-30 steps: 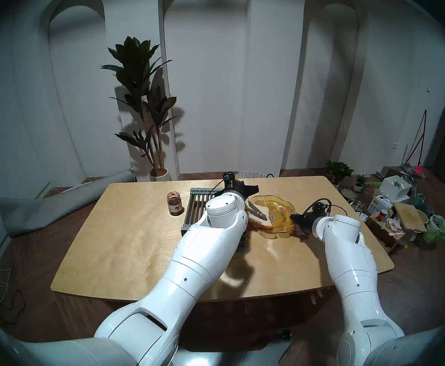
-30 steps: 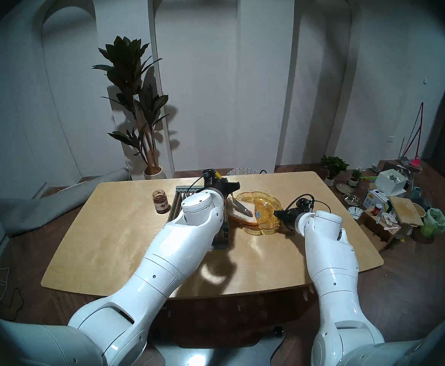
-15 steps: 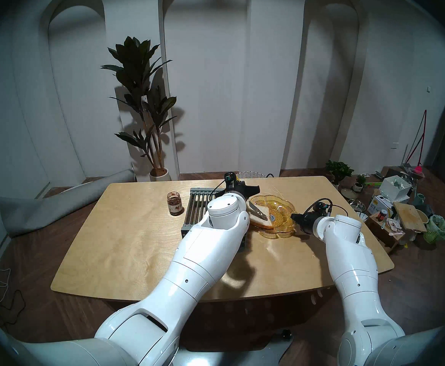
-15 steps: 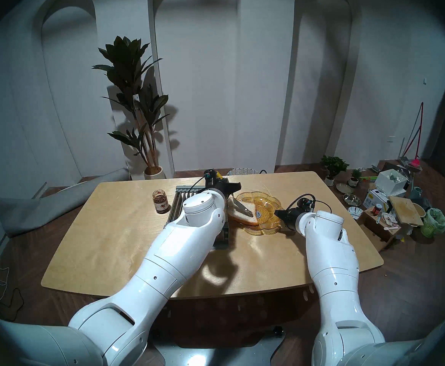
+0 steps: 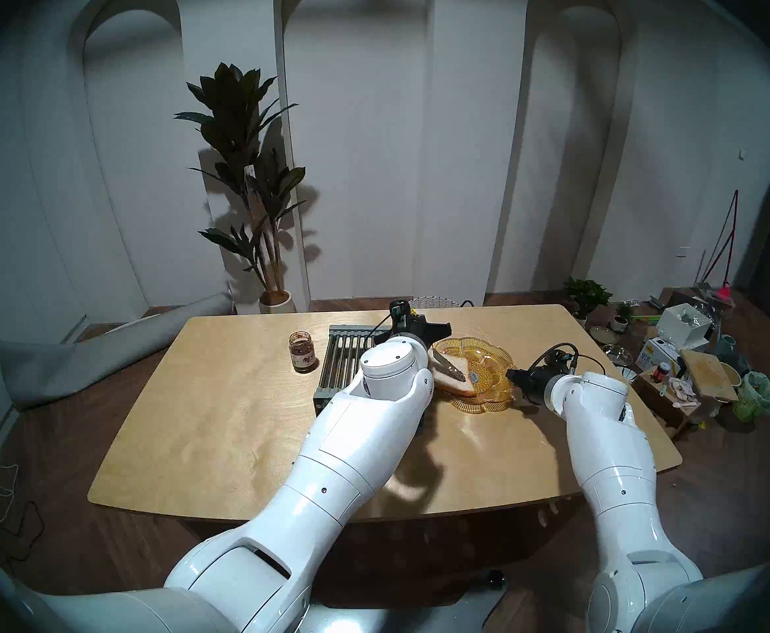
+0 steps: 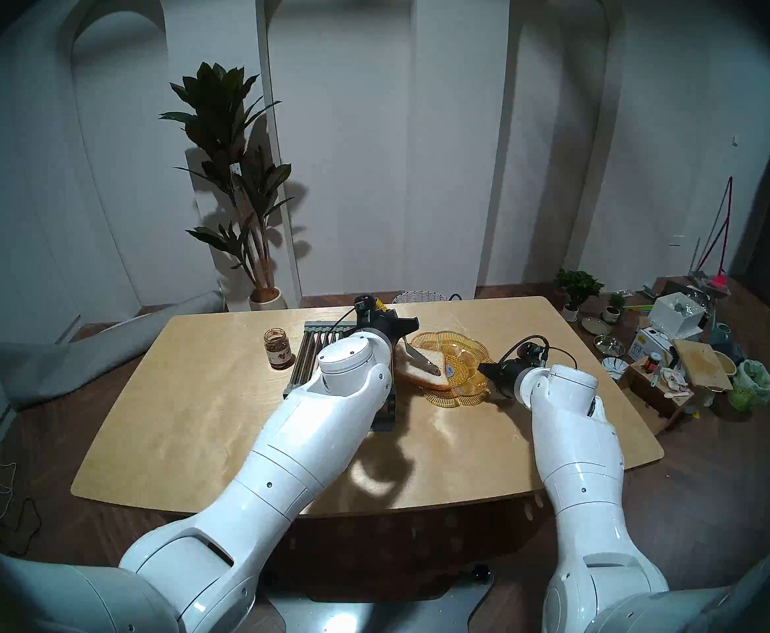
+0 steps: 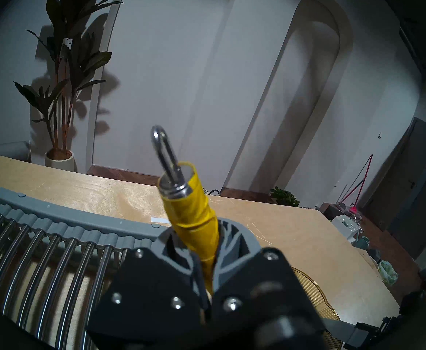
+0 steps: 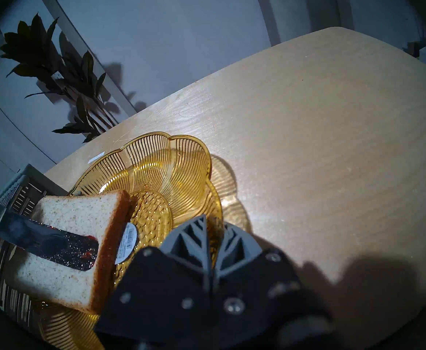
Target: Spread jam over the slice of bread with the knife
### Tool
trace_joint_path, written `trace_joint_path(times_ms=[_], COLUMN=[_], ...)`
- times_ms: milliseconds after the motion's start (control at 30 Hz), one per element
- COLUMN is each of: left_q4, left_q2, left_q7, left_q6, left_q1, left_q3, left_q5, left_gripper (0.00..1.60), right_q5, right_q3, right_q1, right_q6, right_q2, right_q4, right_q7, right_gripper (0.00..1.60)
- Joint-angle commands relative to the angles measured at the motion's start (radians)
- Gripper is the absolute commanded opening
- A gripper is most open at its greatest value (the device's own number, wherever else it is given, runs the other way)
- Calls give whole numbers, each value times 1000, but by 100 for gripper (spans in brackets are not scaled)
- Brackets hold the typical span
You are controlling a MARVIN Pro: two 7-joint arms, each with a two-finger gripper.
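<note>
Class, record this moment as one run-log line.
left gripper: shut on yellow-handled knife | blade: on white bread slice | right gripper: shut on amber plate rim

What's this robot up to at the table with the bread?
It is spreading jam on bread. The left gripper is shut on the yellow handle of a knife, whose jam-smeared blade lies on the slice of bread. The bread leans on the rim of an amber glass dish. The right gripper is shut on that dish's near rim. The open jam jar stands apart on the table, to the left of a metal rack.
</note>
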Motion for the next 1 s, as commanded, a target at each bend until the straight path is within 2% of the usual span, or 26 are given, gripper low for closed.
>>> trace_joint_path(times_ms=[0,167,633,867,900,967], left_q4=[-41,-56,-58,-41,-35,-33], left_q2=[2,-4,8,31,38,43], left_q7=[4,-5,4,-57,-83,-84], left_q6=[-12,-26,-38,-121,-156,-155], left_q1=[3,21,34,42,46,44], left_q3=[-3,-21,-9,6,8,15], left_q5=[4,-18,16,25,25,33], left_gripper=[0,0,0,0,0,0], right_q5=[-3,-4,3,0,0,-1], right_q3=[6,8,24,27,28,28], right_q1=[-9,-18,-16,-7,-4,-3], right_q6=[-13,-11,-11,-16,-15,-15], right_q2=[13,14,26,28,28,28], right_q4=[-13,-22,-14,2,4,5], right_q7=[4,6,27,35,36,36], right_gripper=[0,0,0,0,0,0])
